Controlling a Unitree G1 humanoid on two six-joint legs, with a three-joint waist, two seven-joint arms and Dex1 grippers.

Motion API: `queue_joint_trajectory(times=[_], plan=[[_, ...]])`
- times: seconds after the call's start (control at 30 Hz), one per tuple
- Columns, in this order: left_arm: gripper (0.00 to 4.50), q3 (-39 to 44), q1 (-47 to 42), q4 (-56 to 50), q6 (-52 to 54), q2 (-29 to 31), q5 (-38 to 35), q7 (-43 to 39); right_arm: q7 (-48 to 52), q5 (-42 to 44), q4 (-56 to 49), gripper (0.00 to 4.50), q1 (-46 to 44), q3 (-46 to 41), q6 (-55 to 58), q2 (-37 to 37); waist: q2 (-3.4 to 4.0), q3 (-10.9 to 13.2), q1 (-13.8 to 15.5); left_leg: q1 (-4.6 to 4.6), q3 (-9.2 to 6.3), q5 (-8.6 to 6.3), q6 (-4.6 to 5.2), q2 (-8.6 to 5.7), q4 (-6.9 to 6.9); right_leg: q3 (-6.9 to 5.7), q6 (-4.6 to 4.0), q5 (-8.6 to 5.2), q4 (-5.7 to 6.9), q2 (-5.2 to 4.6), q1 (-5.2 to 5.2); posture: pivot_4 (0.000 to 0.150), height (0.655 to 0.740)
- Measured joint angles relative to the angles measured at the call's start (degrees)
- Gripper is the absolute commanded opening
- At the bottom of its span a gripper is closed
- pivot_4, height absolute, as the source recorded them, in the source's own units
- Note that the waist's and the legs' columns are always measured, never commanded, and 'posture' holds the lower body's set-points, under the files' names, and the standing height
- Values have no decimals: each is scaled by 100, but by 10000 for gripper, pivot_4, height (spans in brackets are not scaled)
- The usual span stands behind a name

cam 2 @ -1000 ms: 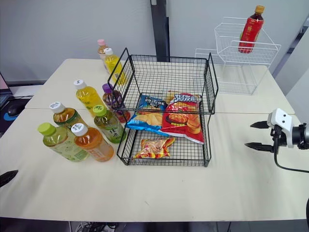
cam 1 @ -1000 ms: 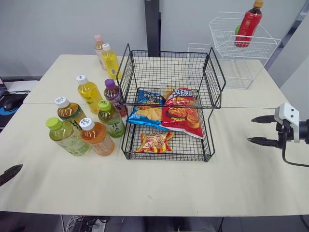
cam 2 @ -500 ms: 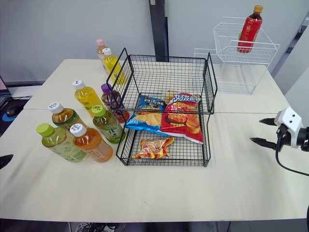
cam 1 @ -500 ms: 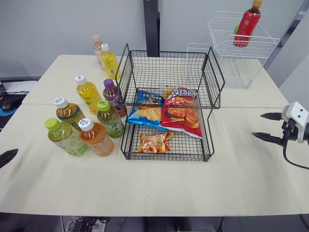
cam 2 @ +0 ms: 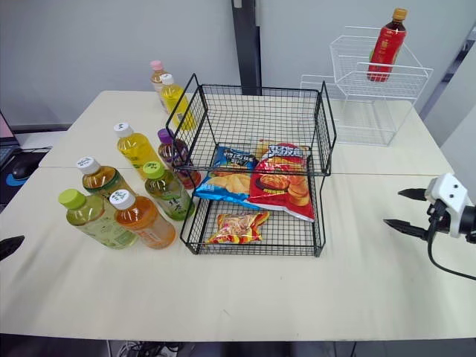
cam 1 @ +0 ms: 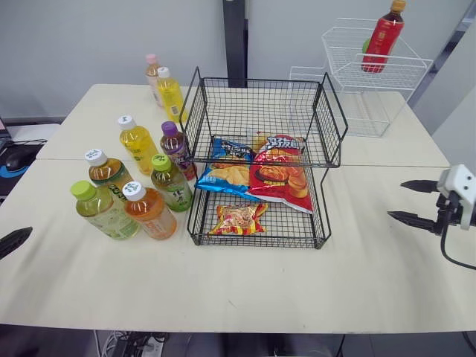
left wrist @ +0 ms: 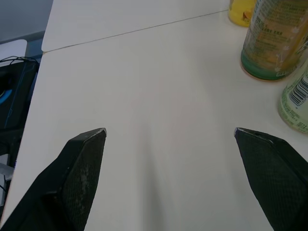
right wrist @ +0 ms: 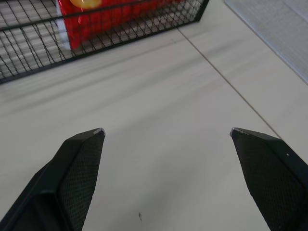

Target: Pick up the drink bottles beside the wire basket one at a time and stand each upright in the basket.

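On table (cam 1: 297, 282), wire basket (cam 1: 260, 111) sits mid-way. Six drink bottles (cam 1: 151, 214) cluster just L of it; two more bottles (cam 1: 170, 94) stand farther back, by its far-L corner. In its lower tier: two snack bags (cam 1: 279, 177) side by side, small packet (cam 1: 238, 219) nearer. Far R: wire rack (cam 1: 372, 71) w/ one bottle (cam 1: 381, 37) upright in it. R gripper (cam 1: 395, 199) over table's R side, well apart from basket; L gripper (left wrist: 169, 130) at near-L edge.

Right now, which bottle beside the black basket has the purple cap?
The small dark bottle next to the basket's left side; its neighbours' caps are white, green or pink.
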Motion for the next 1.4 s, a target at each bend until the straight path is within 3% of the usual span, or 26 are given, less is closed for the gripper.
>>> queue_joint_trajectory(times=[0.1,0.23,0.43,0.63,0.93,1.17,1.4], plan=[[44378,-118,-115,-32,93,-10,-8,70,82,531,-1476,45000,706,-635,473,-118,0,-1,10,0,0,0,0,2,0,-2,1,0,0,0,2,1500,7400],[44378,-171,-238,-71,184,-10,-18,90,5,1339,-2971,45000,940,-1247,1170,-178,-6,-5,-20,4,0,0,0,4,2,1,4,-1,0,0,4,1500,7400],[44378,-122,42,-431,352,-62,-78,109,-627,2734,-3948,45000,-381,-961,2262,-333,-11,-7,-35,6,3,0,0,10,0,-2,1,1,-3,-1,1,1500,7400],[44378,804,1312,-2008,980,-649,-436,203,-546,2790,-3855,45000,-1869,730,2361,394,-22,-12,-46,-2,3,-1,1,9,1,-1,0,1,-6,-3,-3,1500,7400],[44378,2130,2540,-4630,2302,-1541,-1503,498,-108,2333,-3326,45000,-2574,2039,2285,1428,-32,-18,36,-2,-11,-1,1,6,7,-13,0,1,-5,-4,4,1500,7400],[44378,2447,2246,-5622,3107,-1510,-2480,1049,11,2322,-3113,45000,-2861,2098,2373,1540,-30,-17,13,0,-11,0,1,6,7,-13,-2,1,-3,-3,5,1500,7400],[44378,1859,1312,-5808,3070,-1525,-2439,2093,19,2048,-3120,45000,-2823,2116,2354,1550,-30,-17,10,0,-8,0,1,4,7,-9,-2,2,-3,-3,6,1500,7400]])
